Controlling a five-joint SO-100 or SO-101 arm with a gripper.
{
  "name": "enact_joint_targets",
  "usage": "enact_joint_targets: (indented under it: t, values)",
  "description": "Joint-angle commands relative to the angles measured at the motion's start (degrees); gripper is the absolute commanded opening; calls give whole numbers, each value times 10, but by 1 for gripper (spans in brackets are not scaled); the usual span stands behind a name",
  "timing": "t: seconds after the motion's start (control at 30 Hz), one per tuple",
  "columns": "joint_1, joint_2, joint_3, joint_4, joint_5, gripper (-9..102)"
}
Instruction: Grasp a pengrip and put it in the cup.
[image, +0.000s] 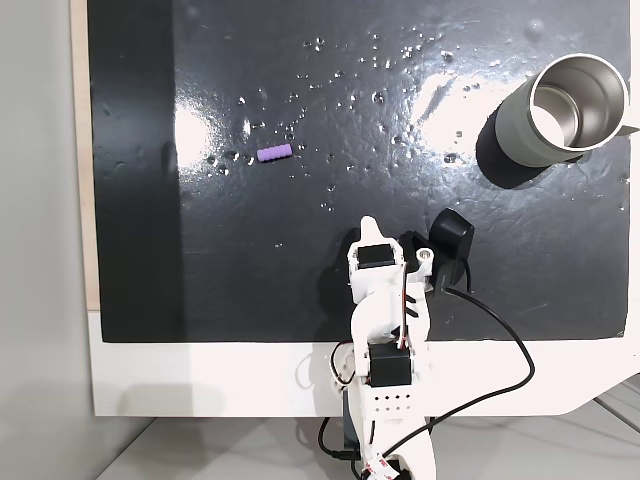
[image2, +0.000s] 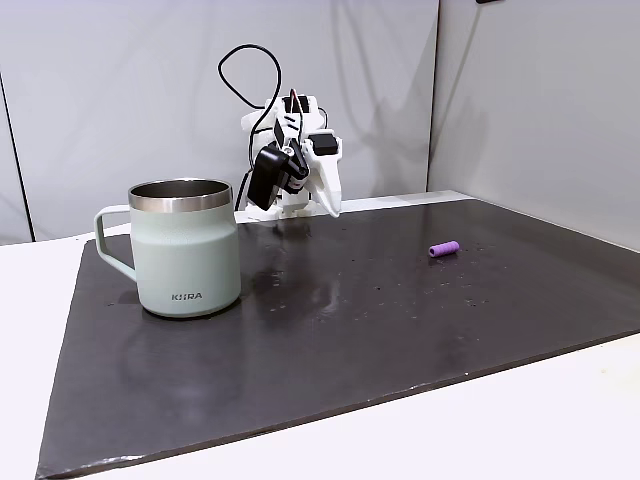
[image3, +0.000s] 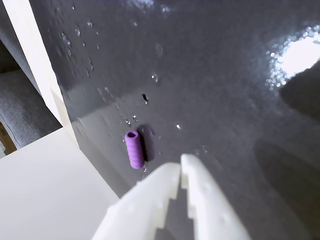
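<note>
Claw: the white claw (image3: 181, 167) has its two fingertips pressed together, with nothing between them; it hangs above the dark mat (image3: 225, 90).
Pengrip: the purple pengrip (image3: 134, 149) lies flat on the mat, just left of the claw tips in the wrist view, apart from them.
Cup: the steel cup (image: 565, 108) stands upright at the mat's top right corner in a fixed view, well apart from the pengrip (image: 274, 153).
Arm: the white arm (image: 385, 330) sits folded at the mat's near edge on the white surface (image: 200, 385).
</note>
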Motion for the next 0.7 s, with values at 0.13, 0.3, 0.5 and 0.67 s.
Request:
enact_joint_targets:
  t: [0.13,0.3,0.5,0.67]
  values:
    - [-10,4,-1,-18,-11,0]
    - [-10,4,-1,-18,-11,0]
    - [-9,4,-11,-11,-30,0]
    - [-18,-34,-81,22,-65,0]
